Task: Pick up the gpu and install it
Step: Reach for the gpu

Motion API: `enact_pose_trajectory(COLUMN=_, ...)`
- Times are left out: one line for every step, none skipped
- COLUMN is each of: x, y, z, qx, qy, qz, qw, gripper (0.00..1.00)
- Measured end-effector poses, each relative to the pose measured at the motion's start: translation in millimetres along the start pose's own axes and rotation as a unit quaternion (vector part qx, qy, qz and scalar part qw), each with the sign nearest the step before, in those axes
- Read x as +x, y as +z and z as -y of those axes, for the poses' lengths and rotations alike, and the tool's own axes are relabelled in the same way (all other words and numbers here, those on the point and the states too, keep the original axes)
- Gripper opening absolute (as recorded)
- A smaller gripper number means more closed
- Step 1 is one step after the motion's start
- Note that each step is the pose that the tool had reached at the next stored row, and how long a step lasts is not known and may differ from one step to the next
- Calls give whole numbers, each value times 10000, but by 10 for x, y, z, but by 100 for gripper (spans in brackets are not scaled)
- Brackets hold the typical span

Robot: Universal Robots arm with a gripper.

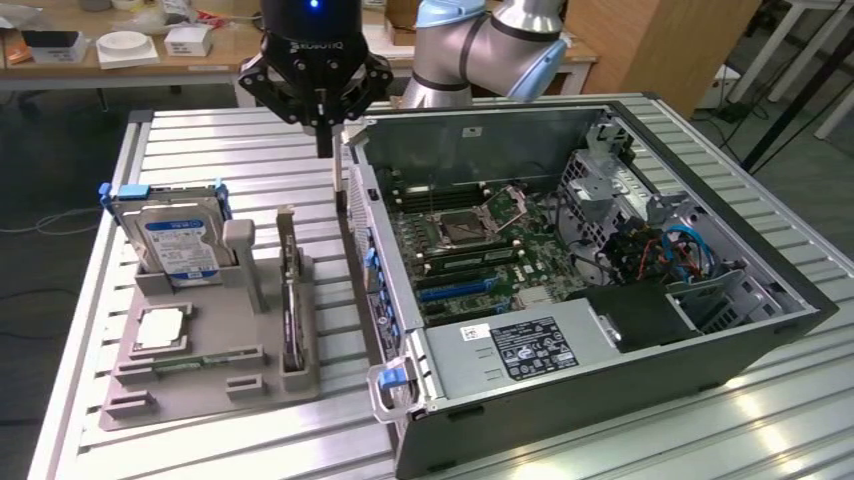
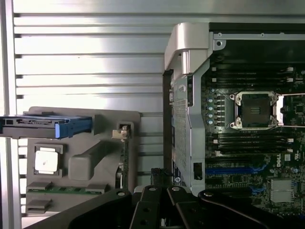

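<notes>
Fingers [image 1: 323, 148] shut, empty, aimed straight down, hovering over gap btwn rack [image 1: 200, 395] w/ gpu [image 1: 291, 310] & PC case [image 1: 627, 395].

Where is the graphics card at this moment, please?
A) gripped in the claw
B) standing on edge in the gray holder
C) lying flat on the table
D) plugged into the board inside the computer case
B: the graphics card stands on edge in a slot of the gray holder, while the shut claw hangs empty higher up, beside the computer case.
</notes>
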State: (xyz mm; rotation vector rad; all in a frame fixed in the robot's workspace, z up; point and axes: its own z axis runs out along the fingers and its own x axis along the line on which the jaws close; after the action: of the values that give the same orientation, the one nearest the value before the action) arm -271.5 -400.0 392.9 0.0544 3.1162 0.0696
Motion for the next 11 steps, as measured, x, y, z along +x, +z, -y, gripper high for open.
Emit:
enact_pose_trajectory(x=12, y=0, z=0, qx=0, qy=-2, qz=0, qw=10000, gripper=11)
enact_pose_trajectory(x=24, y=0, z=1, qx=0, qy=-3, qz=0, qw=10000, gripper=11)
enact_pose_trajectory(x=36, y=-1, z=1, qx=0, qy=-4, qz=0, qw=10000, gripper=11)
enact_pose_trajectory(x=48, y=-1, z=1, qx=0, qy=-6, qz=0, qw=10000, gripper=11)
enact_pose_trajectory(x=60, y=-1, z=2, qx=0, qy=-8, qz=0, qw=10000, gripper=11)
enact_pose_trajectory(x=73, y=-2, z=2, qx=0, qy=-10, qz=-1, qw=10000, gripper=11)
enact_pose_trajectory(x=86, y=-2, z=3, qx=0, qy=-12, qz=-1, qw=10000, gripper=11)
enact_pose_trajectory(x=98, y=-2, z=3, qx=0, qy=-14, qz=-1, qw=10000, gripper=11)
enact_pose_trajectory(x=110, y=-2, z=4, qx=0, qy=-16, qz=-1, qw=10000, gripper=11)
enact_pose_trajectory(x=124, y=-2, z=4, qx=-1, qy=-18, qz=0, qw=10000, gripper=11)
enact_pose_trajectory(x=137, y=-3, z=5, qx=-1, qy=-20, qz=-1, qw=10000, gripper=11)
